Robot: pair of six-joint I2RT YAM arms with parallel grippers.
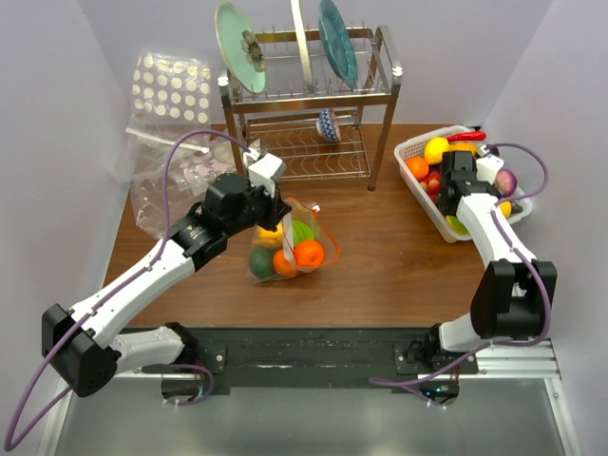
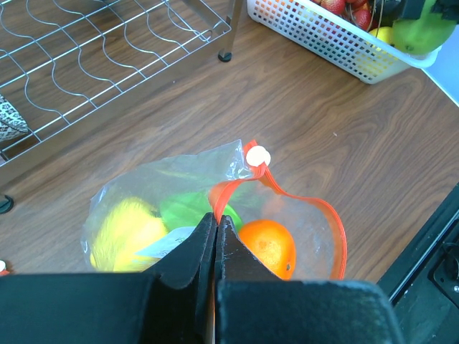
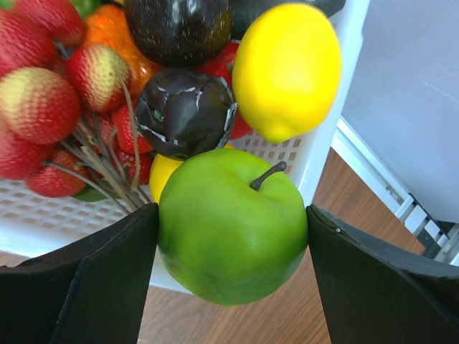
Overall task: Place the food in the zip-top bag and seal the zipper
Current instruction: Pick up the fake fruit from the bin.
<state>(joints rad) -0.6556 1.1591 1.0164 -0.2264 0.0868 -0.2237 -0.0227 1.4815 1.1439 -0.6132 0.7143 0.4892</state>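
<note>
Two holds, zip-top bag point(image 2: 176, 183) rim, green apple point(image 3: 229, 229)

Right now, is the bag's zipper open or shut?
Open. The zipper gapes in a loop over the orange, slider at one end; left gripper pinches the bag edge.

One zip-top bag point(image 2: 193, 168), one white basket point(image 1: 426, 201), one wire rack point(image 1: 313, 157), three plates point(image 1: 237, 46) (one edge-on), two arms point(image 1: 142, 275).
</note>
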